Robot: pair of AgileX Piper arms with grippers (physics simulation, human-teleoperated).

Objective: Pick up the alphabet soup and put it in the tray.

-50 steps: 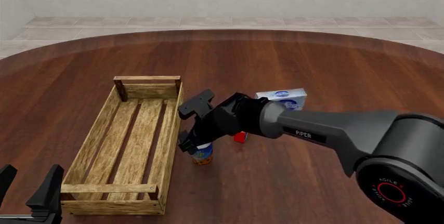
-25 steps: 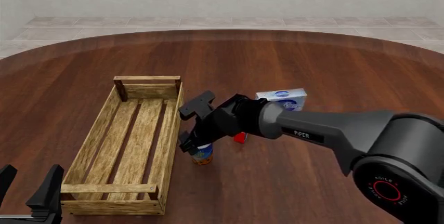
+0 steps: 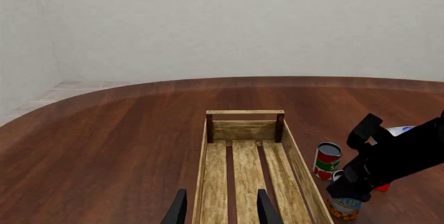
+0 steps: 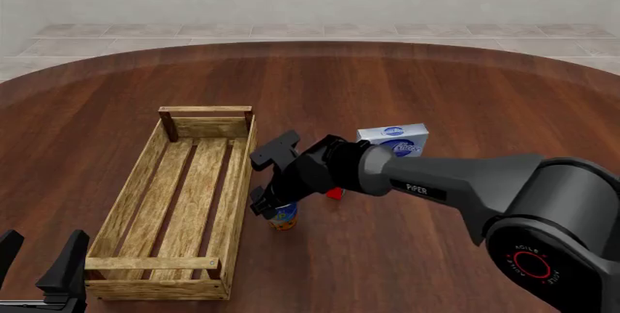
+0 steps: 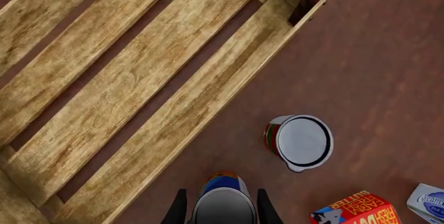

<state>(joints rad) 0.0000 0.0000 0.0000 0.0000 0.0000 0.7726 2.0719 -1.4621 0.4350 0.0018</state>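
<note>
One arm [image 4: 455,182] marked PIPER, box [image 5: 355,209] apparently reading FARM FRESH BUTTER

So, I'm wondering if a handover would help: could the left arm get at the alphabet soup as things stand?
Probably not easily. The tray lies between the left gripper and the alphabet soup, and the right gripper already straddles the can.
</note>
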